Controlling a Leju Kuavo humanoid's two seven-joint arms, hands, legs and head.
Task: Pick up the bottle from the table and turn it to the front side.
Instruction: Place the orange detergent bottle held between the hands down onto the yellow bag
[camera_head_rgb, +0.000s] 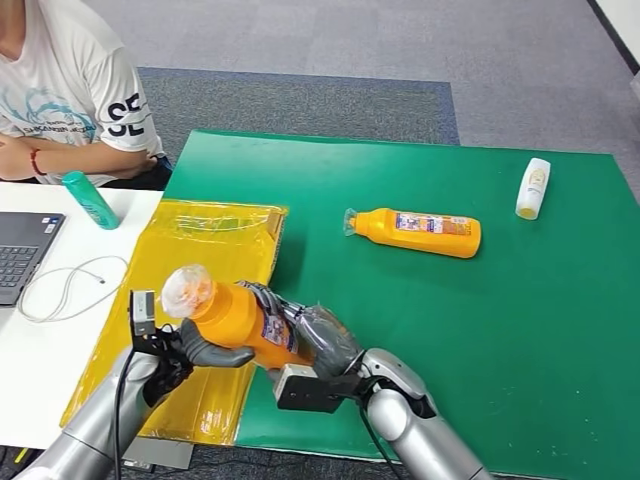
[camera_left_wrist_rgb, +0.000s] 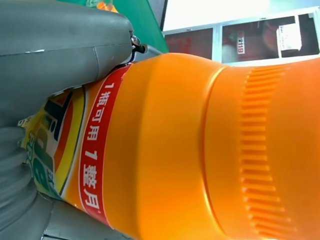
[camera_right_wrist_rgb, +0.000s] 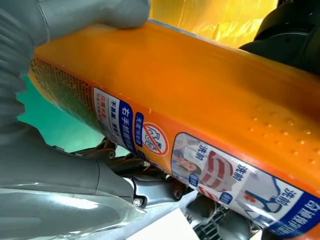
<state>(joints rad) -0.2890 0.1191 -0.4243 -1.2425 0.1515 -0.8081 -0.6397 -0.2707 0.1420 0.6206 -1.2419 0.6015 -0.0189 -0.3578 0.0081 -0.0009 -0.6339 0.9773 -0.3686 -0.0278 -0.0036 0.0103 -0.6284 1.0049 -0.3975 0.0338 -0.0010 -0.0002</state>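
Note:
An orange detergent bottle (camera_head_rgb: 243, 318) hangs above the table's near edge, lying almost level with its plastic-wrapped cap toward the left. My left hand (camera_head_rgb: 183, 352) holds it at the neck end, its thumb stretched along the underside. My right hand (camera_head_rgb: 326, 340) grips the base end. In the left wrist view the bottle's (camera_left_wrist_rgb: 181, 150) front label with a red band sits against my left hand (camera_left_wrist_rgb: 56, 50). In the right wrist view the back label of the bottle (camera_right_wrist_rgb: 211, 110), with its small instruction pictures, faces the camera, and my right hand (camera_right_wrist_rgb: 56, 170) wraps around the bottle.
A second orange bottle (camera_head_rgb: 419, 232) lies on the green mat (camera_head_rgb: 453, 340), with a small white bottle (camera_head_rgb: 533, 187) at the far right. A yellow bag (camera_head_rgb: 204, 235) lies under the held bottle. On the white table are a teal bottle (camera_head_rgb: 90, 198), a laptop (camera_head_rgb: 23, 250) and a cable. A person (camera_head_rgb: 60, 90) sits at the far left.

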